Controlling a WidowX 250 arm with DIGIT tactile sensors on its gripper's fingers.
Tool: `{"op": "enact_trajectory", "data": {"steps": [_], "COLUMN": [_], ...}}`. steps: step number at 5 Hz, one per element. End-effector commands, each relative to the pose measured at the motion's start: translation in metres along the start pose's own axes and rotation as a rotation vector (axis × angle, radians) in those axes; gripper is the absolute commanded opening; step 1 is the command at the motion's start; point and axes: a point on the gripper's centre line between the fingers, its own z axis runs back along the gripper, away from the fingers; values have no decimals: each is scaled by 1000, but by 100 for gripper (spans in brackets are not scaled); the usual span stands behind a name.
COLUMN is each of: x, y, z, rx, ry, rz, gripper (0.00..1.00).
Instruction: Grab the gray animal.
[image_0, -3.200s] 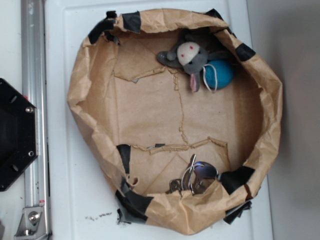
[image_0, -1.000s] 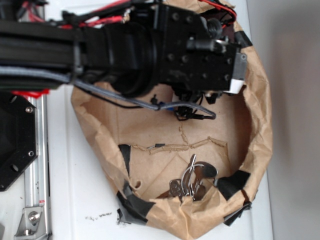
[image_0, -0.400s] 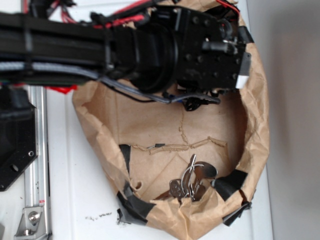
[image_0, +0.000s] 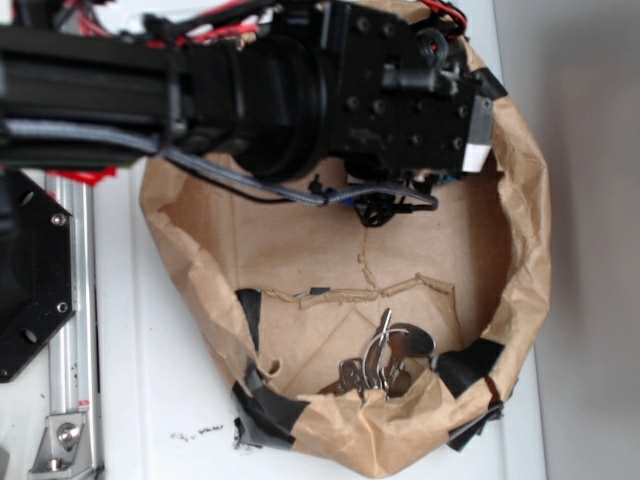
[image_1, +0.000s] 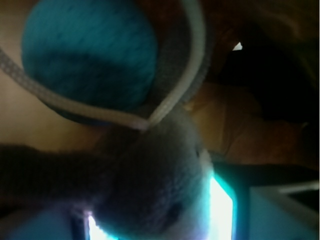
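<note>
In the wrist view the gray animal (image_1: 150, 185) fills the lower middle, a soft gray mass wedged between my two fingers. My gripper (image_1: 155, 220) stands open around it, and the fingers (image_1: 222, 210) glow at its left and right sides, right against the plush. The teal ball (image_1: 90, 55) with its white string (image_1: 100, 107) lies just beyond the animal, touching it. In the exterior view my black arm (image_0: 380, 90) covers the top of the brown paper bowl (image_0: 520, 260) and hides the animal.
Shiny metal keys (image_0: 385, 360) lie at the bowl's near edge. The bowl's crumpled paper wall with black tape patches (image_0: 470, 355) rises close on my right. A black base plate (image_0: 30, 280) and a metal rail (image_0: 70, 330) stand to the left.
The arm has come in over the top of the bowl and now covers the animal and the ball. Over the last second it shifted slightly up and to the left.
</note>
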Motion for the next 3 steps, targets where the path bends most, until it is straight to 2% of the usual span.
{"op": "enact_trajectory", "data": {"steps": [1,2,3], "x": [-9,-13,-15], "y": [-18,-43,-47], "z": [115,141,142], "rx": [-191,-303,-325], "ry": [-108,-13,-21], "rz": [15,16,60], "gripper": [0,0,0]}}
